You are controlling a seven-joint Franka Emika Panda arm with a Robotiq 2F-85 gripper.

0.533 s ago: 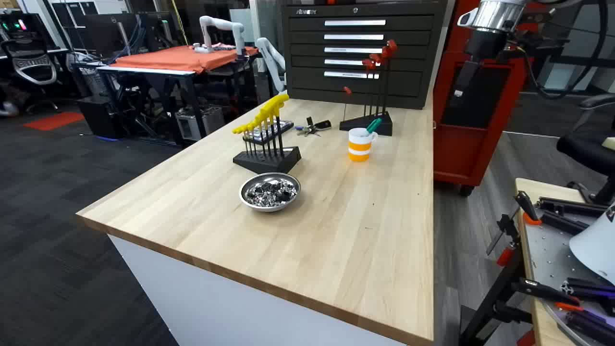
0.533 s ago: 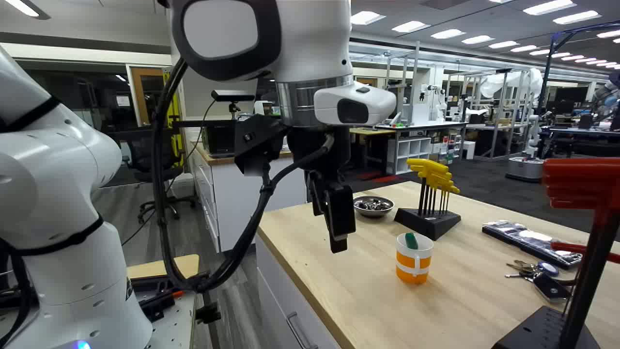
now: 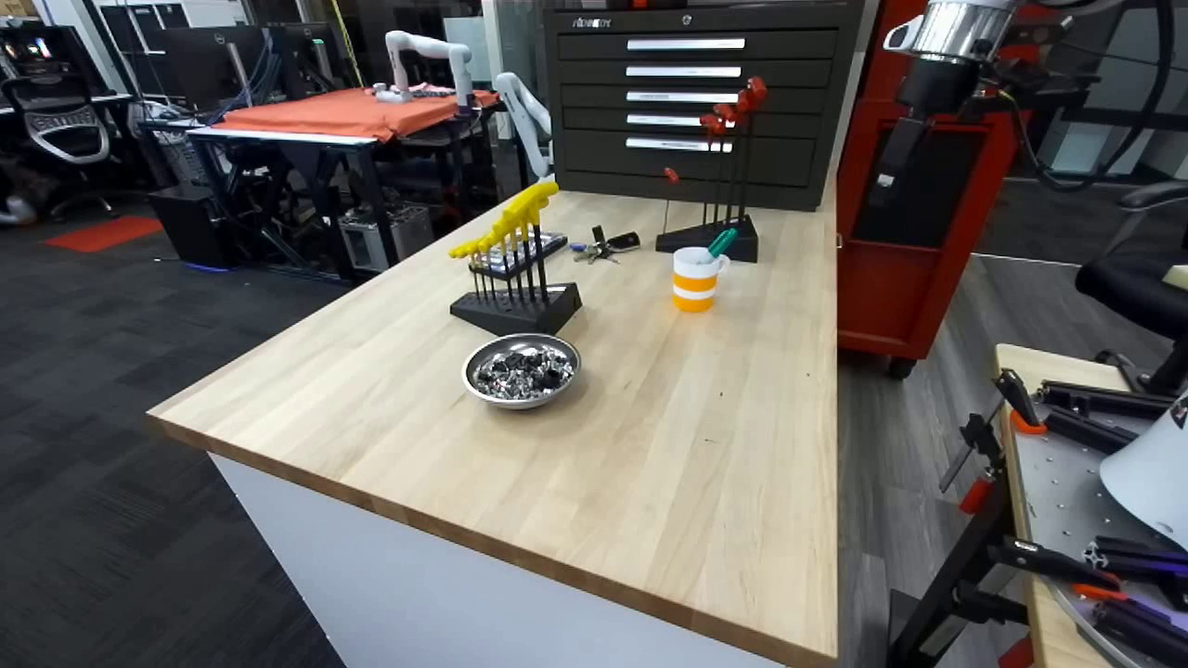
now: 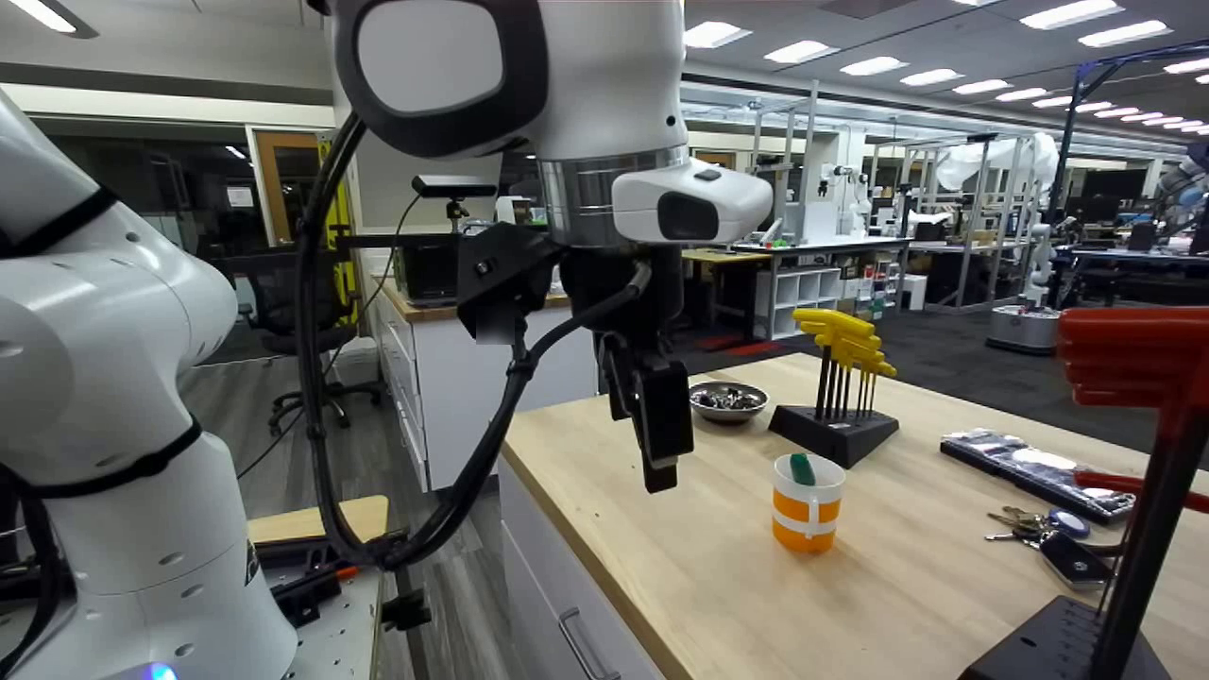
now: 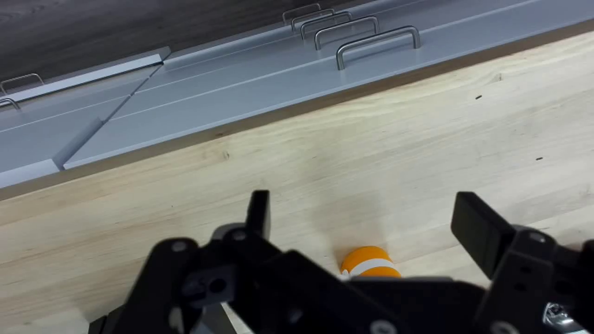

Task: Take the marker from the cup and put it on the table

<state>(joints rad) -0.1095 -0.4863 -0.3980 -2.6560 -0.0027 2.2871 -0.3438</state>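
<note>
The orange-and-white cup (image 3: 694, 282) stands upright on the light wood table (image 3: 631, 464). The teal-green marker (image 3: 721, 243) leans in it, its top above the rim. In an exterior view the cup (image 4: 806, 529) and the marker's green end (image 4: 802, 469) also show. My gripper (image 4: 661, 467) is beside and apart from the cup, above the table's edge side. In the wrist view my gripper (image 5: 364, 215) has its fingers wide apart with nothing between them. The cup's orange base (image 5: 369, 260) shows below the fingertips; its top and the marker are hidden by the gripper body.
A metal bowl of small parts (image 3: 522, 401) and a yellow-handled hex key set (image 3: 516, 311) stand on the table. A red-handled hex key set (image 3: 708, 237) is close behind the cup. Keys (image 3: 603, 246) lie nearby. A dark drawer chest (image 3: 691, 102) is at one end.
</note>
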